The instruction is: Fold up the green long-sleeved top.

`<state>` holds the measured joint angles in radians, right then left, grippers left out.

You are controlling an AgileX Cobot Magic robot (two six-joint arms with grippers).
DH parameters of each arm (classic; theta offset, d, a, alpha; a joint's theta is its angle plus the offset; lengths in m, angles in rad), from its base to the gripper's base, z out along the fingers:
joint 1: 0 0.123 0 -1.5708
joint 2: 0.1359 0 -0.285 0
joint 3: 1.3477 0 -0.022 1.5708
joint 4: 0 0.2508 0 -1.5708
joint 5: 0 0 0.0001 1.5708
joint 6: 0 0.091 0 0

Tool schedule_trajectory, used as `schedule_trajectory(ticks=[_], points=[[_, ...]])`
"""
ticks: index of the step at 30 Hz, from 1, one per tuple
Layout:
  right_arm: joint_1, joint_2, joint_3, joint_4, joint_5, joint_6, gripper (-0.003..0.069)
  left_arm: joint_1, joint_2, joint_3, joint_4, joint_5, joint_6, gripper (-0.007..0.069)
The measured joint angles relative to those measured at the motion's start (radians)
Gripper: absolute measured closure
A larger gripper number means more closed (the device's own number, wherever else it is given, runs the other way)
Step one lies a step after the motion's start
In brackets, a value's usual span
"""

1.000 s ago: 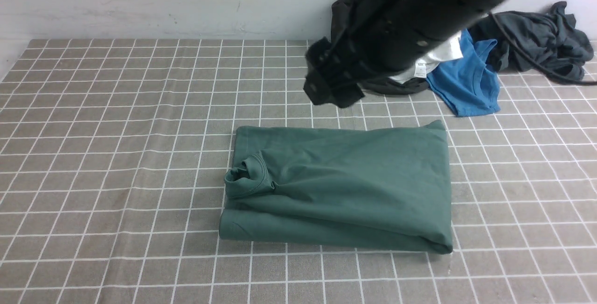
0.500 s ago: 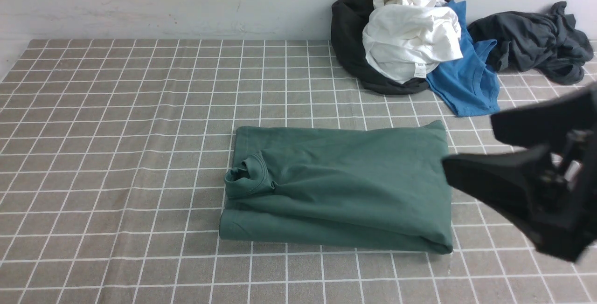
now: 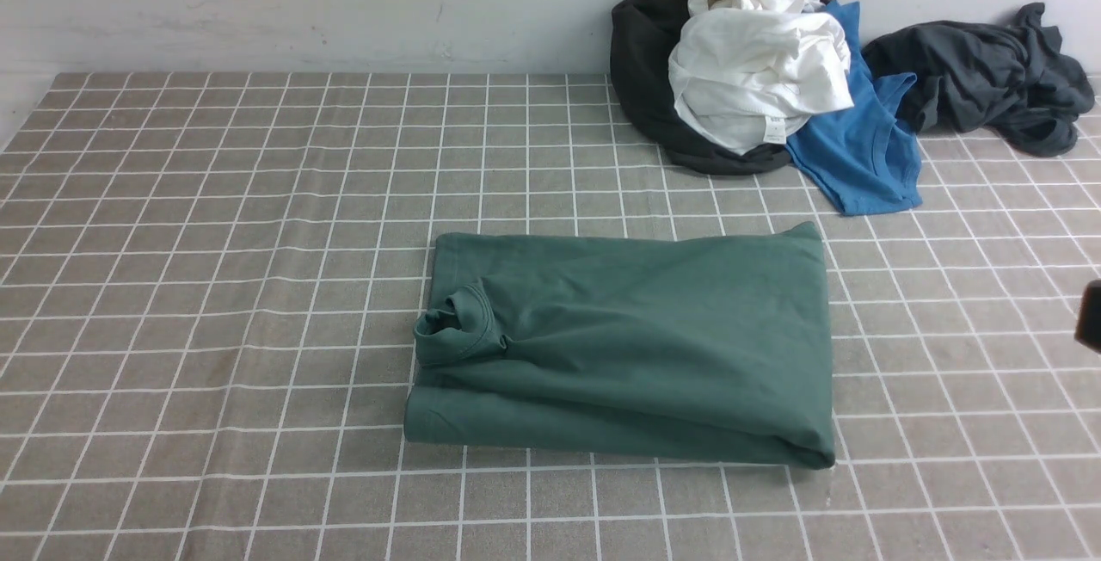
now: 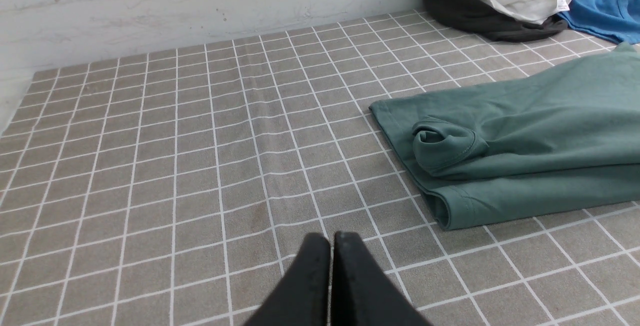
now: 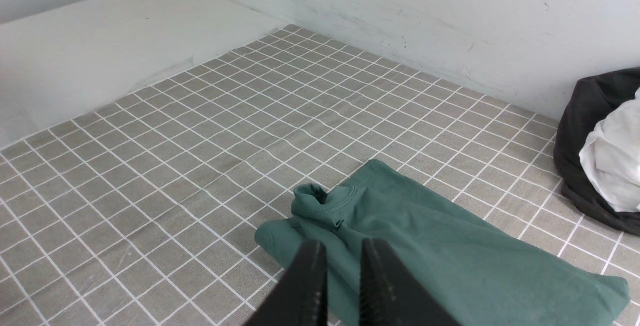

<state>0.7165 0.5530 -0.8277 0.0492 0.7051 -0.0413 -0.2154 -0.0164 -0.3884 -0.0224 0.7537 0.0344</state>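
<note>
The green long-sleeved top (image 3: 628, 346) lies folded into a flat rectangle in the middle of the checked cloth, its ribbed collar (image 3: 452, 333) bunched at the left end. It also shows in the left wrist view (image 4: 525, 141) and the right wrist view (image 5: 440, 246). My left gripper (image 4: 331, 238) hangs shut and empty above bare cloth, to the left of the top. My right gripper (image 5: 342, 248) hovers high off to the side of the top with a narrow gap between its fingers and nothing in them. Only a dark sliver of the right arm (image 3: 1091, 324) shows at the front view's right edge.
A heap of clothes sits at the back right against the wall: a black garment (image 3: 645, 88), a white one (image 3: 757, 70), a blue tee (image 3: 860, 148) and a dark grey garment (image 3: 981, 70). The grey checked tablecloth (image 3: 215, 243) covers the table.
The right arm has swung from over the clothes heap down and to the right, almost out of the front view. The green top has not moved.
</note>
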Motion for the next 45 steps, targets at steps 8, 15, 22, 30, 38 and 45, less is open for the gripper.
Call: schedule_trajectory(ticks=[8, 15, 22, 30, 38, 45], points=[[0.000, -0.001, 0.000, 0.001, 0.059, 0.004, 0.0672, 0.000, 0.000, 0.000, 0.001, 0.000, 0.000, 0.0631], [0.000, -0.001, 0.000, 0.001, 0.007, 0.004, 0.0673, 0.000, 0.000, 0.000, 0.001, 0.000, 0.000, 0.0631], [-0.011, -0.040, 0.114, -0.028, -0.159, 0.009, 0.0673, 0.000, 0.000, 0.000, 0.001, 0.000, 0.000, 0.0631], [-0.327, -0.262, 0.520, -0.041, -0.546, 0.022, 0.0673, 0.000, 0.000, 0.000, 0.001, 0.000, 0.000, 0.0631], [-0.739, -0.476, 0.831, -0.060, -0.565, 0.132, 0.0673, 0.000, 0.000, 0.000, 0.001, 0.000, 0.000, 0.0631], [-0.807, -0.563, 0.855, -0.106, -0.374, 0.136, 0.0673, 0.000, -0.001, 0.000, 0.002, -0.001, 0.000, 0.0631]])
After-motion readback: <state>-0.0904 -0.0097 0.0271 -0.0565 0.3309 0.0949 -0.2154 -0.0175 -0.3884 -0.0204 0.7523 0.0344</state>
